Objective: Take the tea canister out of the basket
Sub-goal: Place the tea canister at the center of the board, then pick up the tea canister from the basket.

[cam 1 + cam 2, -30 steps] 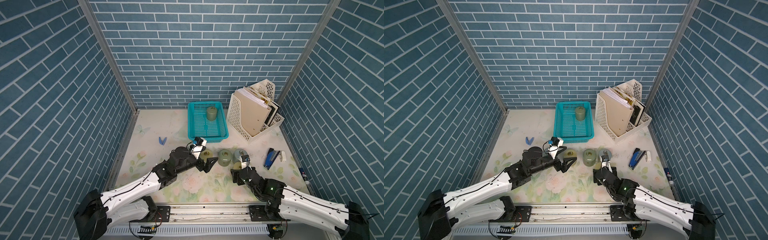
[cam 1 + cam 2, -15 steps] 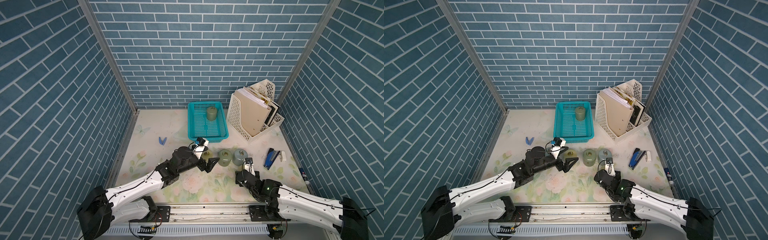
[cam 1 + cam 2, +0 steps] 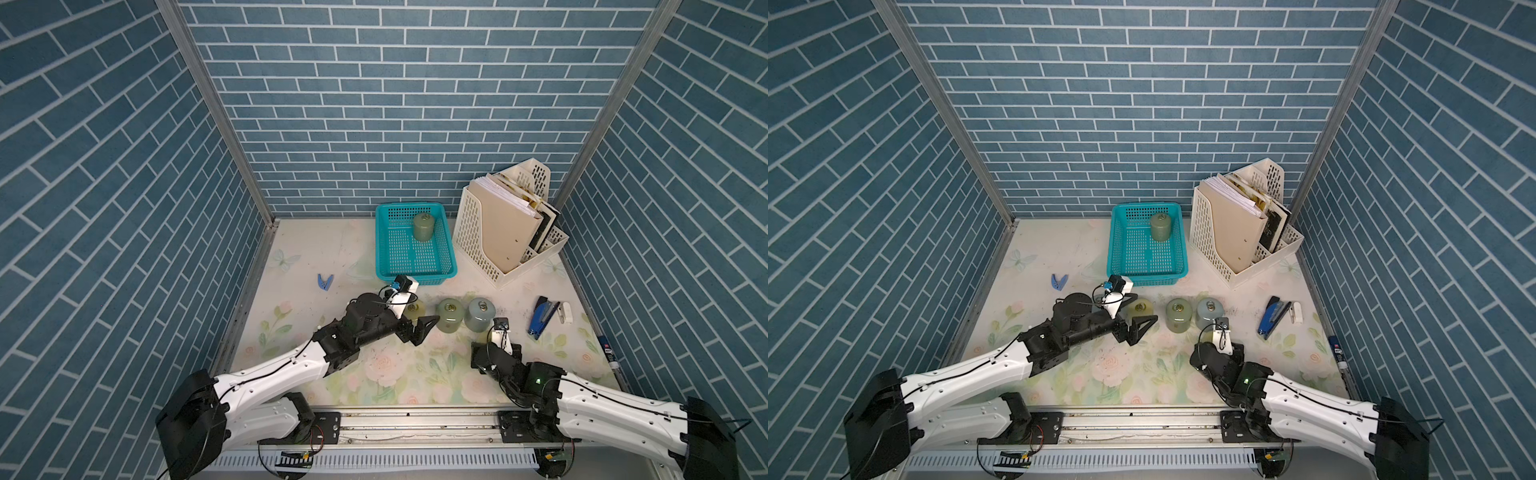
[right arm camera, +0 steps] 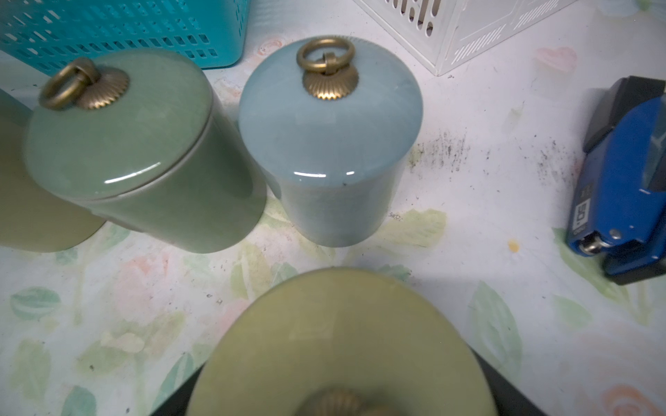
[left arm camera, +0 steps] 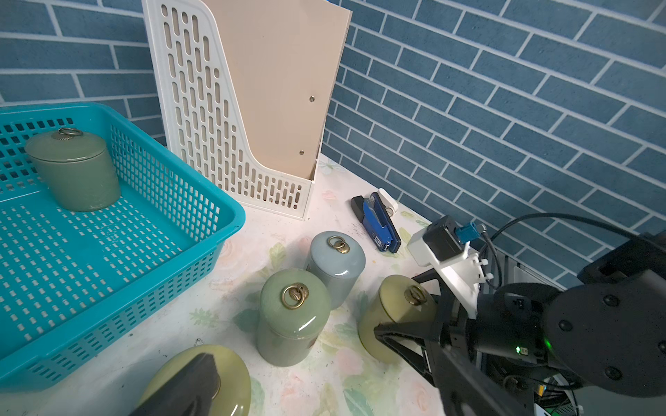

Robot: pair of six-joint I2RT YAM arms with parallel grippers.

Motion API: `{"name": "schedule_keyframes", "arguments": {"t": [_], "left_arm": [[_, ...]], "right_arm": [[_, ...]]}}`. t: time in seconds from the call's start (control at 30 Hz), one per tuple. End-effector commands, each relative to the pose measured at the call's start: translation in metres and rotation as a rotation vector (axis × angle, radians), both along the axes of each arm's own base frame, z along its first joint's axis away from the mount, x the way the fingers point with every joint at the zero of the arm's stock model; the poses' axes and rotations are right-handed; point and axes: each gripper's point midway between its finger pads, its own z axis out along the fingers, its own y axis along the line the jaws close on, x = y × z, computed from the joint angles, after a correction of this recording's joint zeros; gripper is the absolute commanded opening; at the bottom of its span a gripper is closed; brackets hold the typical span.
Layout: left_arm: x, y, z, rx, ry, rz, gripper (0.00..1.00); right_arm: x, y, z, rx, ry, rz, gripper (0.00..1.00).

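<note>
One green tea canister [image 3: 423, 227] stands upright at the back of the teal basket [image 3: 380, 241]. On the table in front of the basket stand a yellow-green canister [image 3: 1139, 309], a green one [image 3: 1177, 318] and a blue-grey one [image 3: 1209, 312], in a row. My left gripper [image 3: 1144, 307] is open, high above the yellow-green canister [image 5: 230, 378]. My right gripper [image 4: 342, 389] is open, its jaws spread either side of a second yellow-green canister [image 4: 342, 324]. My right wrist [image 3: 494, 357] hides that canister in both top views.
A cream file holder [image 3: 498, 232] full of folders stands right of the basket. A blue stapler [image 3: 542, 318] and a small white object [image 3: 565, 312] lie right of the row. A blue clip [image 3: 325, 282] lies at the left. A pen [image 3: 607, 345] lies along the right wall.
My right arm has drawn back toward the front edge, away from the blue-grey canister. The left arm has hardly moved.
</note>
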Motion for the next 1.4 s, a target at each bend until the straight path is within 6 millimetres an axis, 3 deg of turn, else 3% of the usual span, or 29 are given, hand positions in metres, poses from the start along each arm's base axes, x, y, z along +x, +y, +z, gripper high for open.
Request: {"name": "schedule_keyframes", "arguments": {"t": [0.0, 0.2, 0.43, 0.7, 0.83, 0.93, 1.03, 1.17, 1.3, 1.37], "left_arm": [[0.000, -0.006, 0.014, -0.019, -0.037, -0.015, 1.00], [0.001, -0.006, 0.018, -0.017, -0.047, -0.014, 1.00], [0.016, 0.000, 0.038, 0.004, -0.087, 0.070, 1.00], [0.039, 0.009, 0.055, 0.040, -0.140, 0.152, 1.00], [0.045, 0.011, 0.060, 0.025, -0.145, 0.160, 1.00], [0.062, 0.020, 0.067, 0.007, -0.141, 0.204, 1.00], [0.092, 0.040, 0.072, -0.015, -0.090, 0.282, 1.00], [0.133, 0.073, 0.079, -0.030, -0.062, 0.395, 1.00], [0.166, 0.097, 0.084, -0.038, -0.039, 0.459, 1.00], [0.179, 0.104, 0.084, -0.044, -0.030, 0.472, 1.00]], "right_arm": [[0.004, 0.005, 0.008, 0.022, -0.024, -0.015, 1.00], [0.003, 0.013, 0.020, 0.055, -0.035, 0.016, 1.00], [0.009, 0.039, 0.078, 0.119, -0.117, 0.107, 1.00], [0.018, 0.060, 0.104, 0.077, -0.141, 0.154, 1.00], [0.023, 0.066, 0.130, 0.109, -0.197, 0.165, 1.00], [0.033, 0.080, 0.156, 0.094, -0.277, 0.197, 1.00], [0.056, 0.100, 0.187, 0.049, -0.343, 0.208, 1.00], [0.109, 0.139, 0.221, 0.175, -0.312, 0.301, 1.00], [0.176, 0.167, 0.235, 0.101, -0.313, 0.322, 1.00], [0.215, 0.179, 0.226, 0.069, -0.286, 0.329, 1.00]]}}
